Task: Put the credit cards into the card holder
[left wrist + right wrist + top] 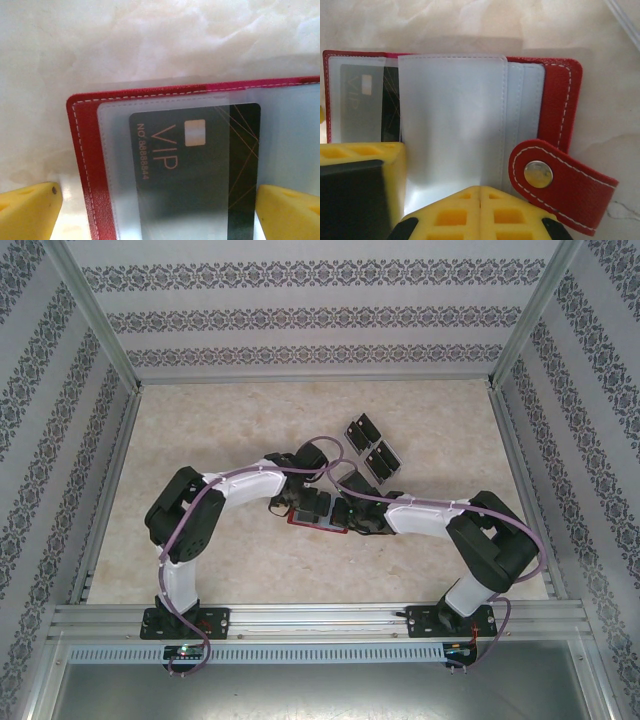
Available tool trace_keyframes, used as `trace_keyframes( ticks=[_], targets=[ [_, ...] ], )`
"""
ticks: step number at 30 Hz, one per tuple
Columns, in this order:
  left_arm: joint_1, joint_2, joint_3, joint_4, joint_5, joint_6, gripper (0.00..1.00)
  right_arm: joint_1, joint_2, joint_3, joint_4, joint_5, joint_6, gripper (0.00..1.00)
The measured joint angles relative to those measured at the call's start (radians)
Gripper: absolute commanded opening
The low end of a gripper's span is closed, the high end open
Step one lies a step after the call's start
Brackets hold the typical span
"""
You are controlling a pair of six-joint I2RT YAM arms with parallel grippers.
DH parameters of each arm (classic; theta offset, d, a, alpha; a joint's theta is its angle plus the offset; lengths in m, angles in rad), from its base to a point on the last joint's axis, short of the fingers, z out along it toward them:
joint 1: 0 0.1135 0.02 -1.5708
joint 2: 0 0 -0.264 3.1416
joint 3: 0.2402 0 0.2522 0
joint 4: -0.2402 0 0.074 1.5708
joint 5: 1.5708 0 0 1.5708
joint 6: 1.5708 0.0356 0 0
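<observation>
Credit cards [368, 447] beyond card holder [305, 524]

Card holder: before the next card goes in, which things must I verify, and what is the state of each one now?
1. Card holder lies open on the table: ok.
2. VIP card sits behind a clear sleeve: ok.
3. Left gripper, jaws wide open and empty: ok.
4. Right gripper, jaws shut at the lower edge of the middle sleeve: ok; pinching it: cannot tell.
5. Closing tab lies aside from the sleeves: ok.
6. Further black cards wait beyond the holder: ok.
</observation>
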Motion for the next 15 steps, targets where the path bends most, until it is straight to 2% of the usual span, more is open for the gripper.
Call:
trace_keyframes(
  ticks=[15],
  targets=[
    [-0.001, 0.000, -0.002, -0.009, -0.071, -0.001, 1.00, 0.000, -0.007, -0.007, 0.001, 0.004, 0.000, 0.00]
  ],
)
